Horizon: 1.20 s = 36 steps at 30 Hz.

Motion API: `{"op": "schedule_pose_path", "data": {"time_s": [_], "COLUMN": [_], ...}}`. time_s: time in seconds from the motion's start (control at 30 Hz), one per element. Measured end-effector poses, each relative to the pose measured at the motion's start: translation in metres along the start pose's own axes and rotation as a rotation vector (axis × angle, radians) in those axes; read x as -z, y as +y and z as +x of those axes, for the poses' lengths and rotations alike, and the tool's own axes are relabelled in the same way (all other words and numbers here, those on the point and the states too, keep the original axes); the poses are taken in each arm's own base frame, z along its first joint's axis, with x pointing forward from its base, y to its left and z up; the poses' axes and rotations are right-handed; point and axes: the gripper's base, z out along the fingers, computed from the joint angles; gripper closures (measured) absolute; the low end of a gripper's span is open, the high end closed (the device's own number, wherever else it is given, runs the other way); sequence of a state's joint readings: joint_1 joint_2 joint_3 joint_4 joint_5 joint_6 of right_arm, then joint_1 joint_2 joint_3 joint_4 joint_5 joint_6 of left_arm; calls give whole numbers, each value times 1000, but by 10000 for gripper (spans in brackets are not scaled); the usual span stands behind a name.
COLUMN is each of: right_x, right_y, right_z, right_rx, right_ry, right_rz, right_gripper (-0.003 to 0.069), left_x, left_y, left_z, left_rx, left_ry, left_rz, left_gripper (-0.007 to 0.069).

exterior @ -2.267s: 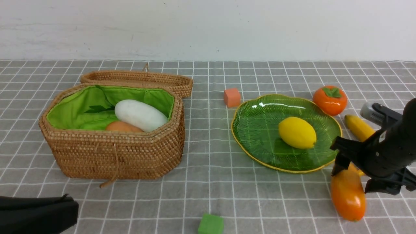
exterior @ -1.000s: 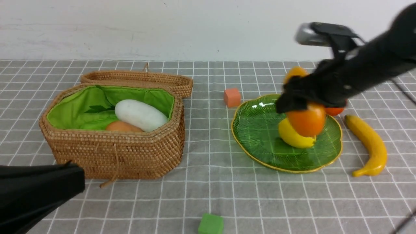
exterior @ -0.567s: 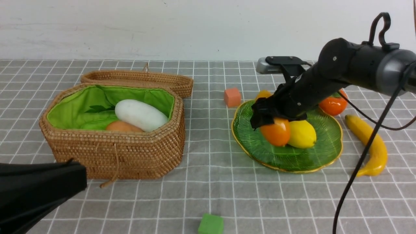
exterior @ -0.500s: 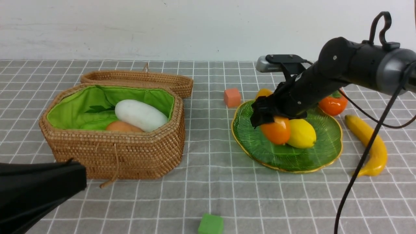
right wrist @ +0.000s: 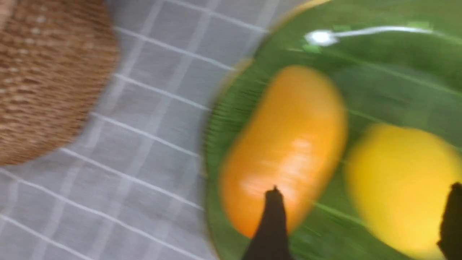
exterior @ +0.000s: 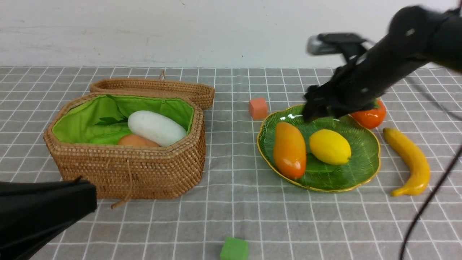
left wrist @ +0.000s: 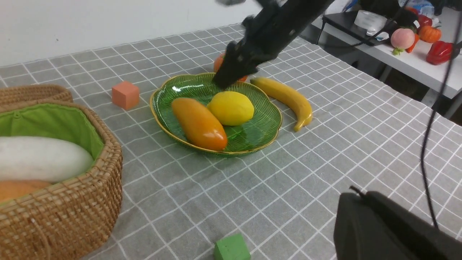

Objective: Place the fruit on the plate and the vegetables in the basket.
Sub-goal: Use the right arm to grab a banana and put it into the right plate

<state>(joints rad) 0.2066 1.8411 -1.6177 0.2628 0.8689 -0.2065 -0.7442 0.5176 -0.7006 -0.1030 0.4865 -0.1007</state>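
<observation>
The orange mango (exterior: 288, 150) and yellow lemon (exterior: 330, 147) lie side by side on the green plate (exterior: 326, 177). My right gripper (exterior: 309, 113) hovers open and empty over the plate's far edge; in its wrist view the gripper (right wrist: 364, 202) spans blurred mango (right wrist: 285, 144) and lemon (right wrist: 400, 180). The persimmon (exterior: 370, 116) sits behind the plate, partly hidden by the arm. The banana (exterior: 408, 160) lies on the cloth right of the plate. The basket (exterior: 144, 173) holds the white radish (exterior: 156, 127), potato (exterior: 136, 141) and leaf sprig (exterior: 108, 121). My left gripper (exterior: 85, 196) rests shut, front left.
The wicker lid (exterior: 155, 88) leans behind the basket. An orange cube (exterior: 257, 108) sits left of the plate and a green cube (exterior: 234, 249) near the front edge. A side table (left wrist: 397, 59) with other toys stands beyond the right edge.
The right gripper carried the mango onto the plate, let it go beside the lemon, then rose and drew back to the right. The left arm rose slightly.
</observation>
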Motion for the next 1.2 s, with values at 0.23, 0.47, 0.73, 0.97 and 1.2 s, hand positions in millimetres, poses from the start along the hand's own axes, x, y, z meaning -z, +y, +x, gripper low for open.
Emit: {"op": "schedule_pose_path", "data": {"time_s": [0.23,0.47,0.73,0.97,1.2], "right_x": [19,-28,-64,-63,-6], "right_y": [-126,-163,-174,-174,-142], "right_z": [68,95,102,104,91], "right_rx": [-416,-521,-462,-430,-459], "right_ry": [177,150,133,152,196], "right_rz": [323,259,236,248,210], "right_gripper": [206,178,218,338,338], "left_x": [0,0,-3,-3,-3], "left_y": [0,0,0,0,0], "left_z": [0,0,0,0,0], "left_rx": [0,0,0,0,0], "left_ry": [0,-1,9,9,9], "left_rz": [0,0,-2,-2,-2], "left_gripper": [637,636,634,634,634]}}
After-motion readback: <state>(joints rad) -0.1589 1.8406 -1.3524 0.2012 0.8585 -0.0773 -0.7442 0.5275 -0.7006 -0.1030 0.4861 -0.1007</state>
